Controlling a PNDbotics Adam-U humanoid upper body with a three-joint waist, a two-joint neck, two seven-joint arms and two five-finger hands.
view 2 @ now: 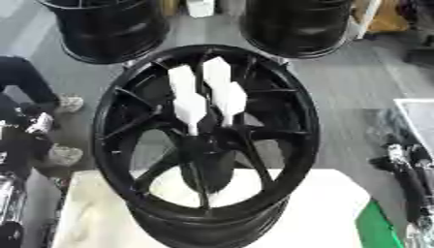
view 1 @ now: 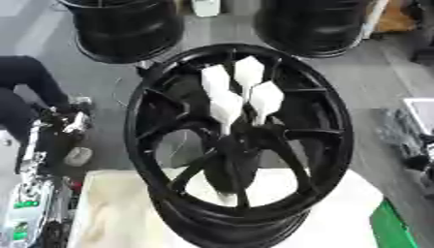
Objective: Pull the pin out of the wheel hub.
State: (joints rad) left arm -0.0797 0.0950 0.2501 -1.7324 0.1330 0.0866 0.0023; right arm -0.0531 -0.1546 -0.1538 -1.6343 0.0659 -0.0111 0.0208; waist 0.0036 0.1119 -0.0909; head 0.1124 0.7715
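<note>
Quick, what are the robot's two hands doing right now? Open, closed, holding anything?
Left hand: cannot tell; at the left edge, apart from the hub.
Right hand: cannot tell; at the right edge, apart from the hub.

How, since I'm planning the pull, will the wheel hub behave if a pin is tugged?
The wheel hub looks rigid and heavy, so it likely stays put. It seems flat on the white table, but tugging the pins might rock it.
</note>
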